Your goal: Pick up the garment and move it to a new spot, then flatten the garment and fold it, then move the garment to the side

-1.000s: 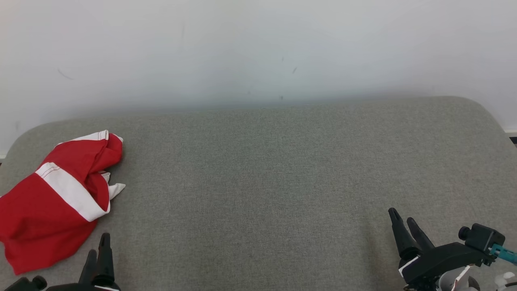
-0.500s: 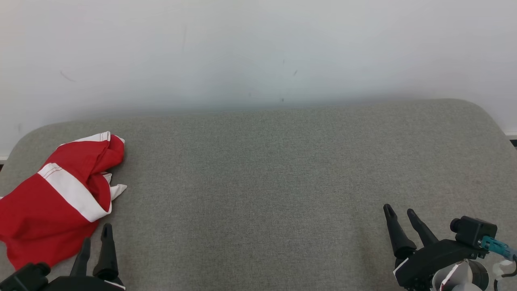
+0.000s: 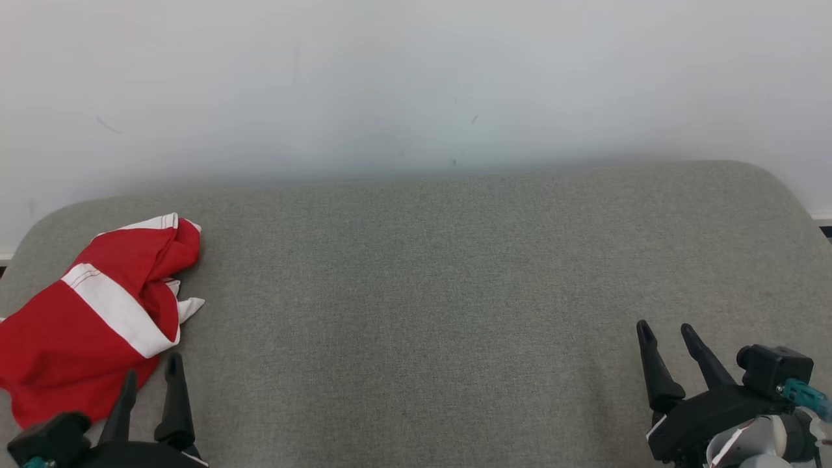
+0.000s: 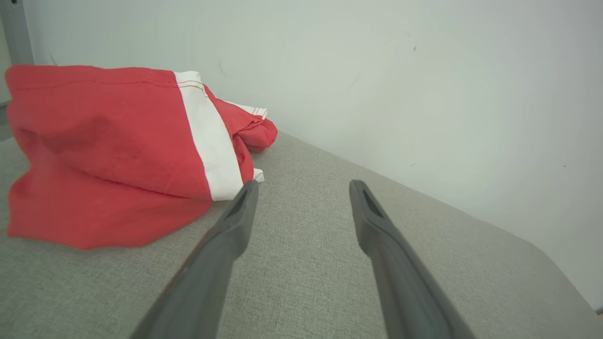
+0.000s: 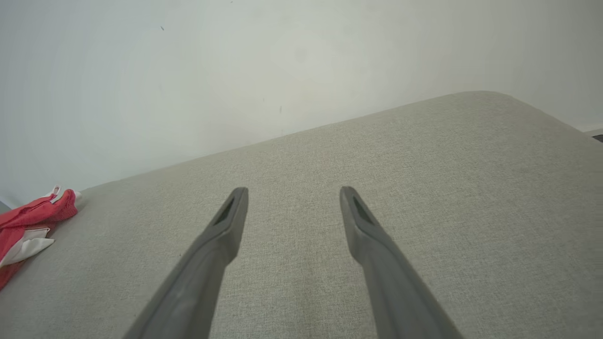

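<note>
two grippers sit low over a grey cushion point(image 3: 422, 292), both with fingers spread apart and holding nothing. the left gripper point(image 3: 151, 366) is at the lower left of the head view, fingers pointing up the frame. the tip of its left finger overlaps the near edge of the garment point(image 3: 84, 325); whether it touches the cloth cannot be told. in the left wrist view that same tip sits at the lower end of a white band, while the other finger stands over bare cushion. the garment is red with white bands, crumpled in a loose heap at the cushion's left end, and it runs off the left edge of the head view. a white-edged fold rises at its far end, toward the wall point(image 3: 416, 78). the right gripper point(image 3: 665, 325) is at the lower right, well apart from the garment, over bare cushion. in the right wrist view the garment shows small at the left edge. the wall is pale with a few faint marks.
</note>
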### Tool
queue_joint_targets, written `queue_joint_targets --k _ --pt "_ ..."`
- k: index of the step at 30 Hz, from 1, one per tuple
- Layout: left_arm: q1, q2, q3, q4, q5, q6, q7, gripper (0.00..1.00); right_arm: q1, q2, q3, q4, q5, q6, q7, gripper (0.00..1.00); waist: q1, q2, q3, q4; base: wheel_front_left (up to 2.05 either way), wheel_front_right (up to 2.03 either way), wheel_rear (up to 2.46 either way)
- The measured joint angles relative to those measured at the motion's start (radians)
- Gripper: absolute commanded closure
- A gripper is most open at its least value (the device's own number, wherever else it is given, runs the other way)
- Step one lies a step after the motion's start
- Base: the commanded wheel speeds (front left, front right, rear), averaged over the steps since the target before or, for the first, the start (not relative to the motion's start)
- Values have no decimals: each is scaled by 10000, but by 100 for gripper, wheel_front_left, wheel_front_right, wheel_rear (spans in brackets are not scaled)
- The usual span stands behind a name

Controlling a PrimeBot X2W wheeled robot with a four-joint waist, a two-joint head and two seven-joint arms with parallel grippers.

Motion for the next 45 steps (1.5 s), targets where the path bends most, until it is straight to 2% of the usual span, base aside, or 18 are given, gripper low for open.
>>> queue_joint_targets --k 10,19,38,43,45 --pt "184 403 -165 -395 1900 240 167 0 136 -247 31 -508 -1534 -253 -10 0 0 0 -20 24 0 0 0" --pt "186 378 -184 -851 3060 439 257 0 324 -284 -201 -846 -2508 -441 -54 0 0 0 -48 45 0 0 0" --pt "386 176 142 -955 3212 449 596 0 571 -31 -523 -876 -2464 -441 17 0 0 0 -25 70 0 0 0" --pt "383 512 -178 -926 3614 408 698 0 573 -182 -357 -878 -2700 -441 105 0 0 0 -6 87 0 0 0" --pt "383 679 -407 -930 3743 219 788 0 572 -186 -359 -882 -2711 -441 107 0 0 0 -7 100 0 0 0"
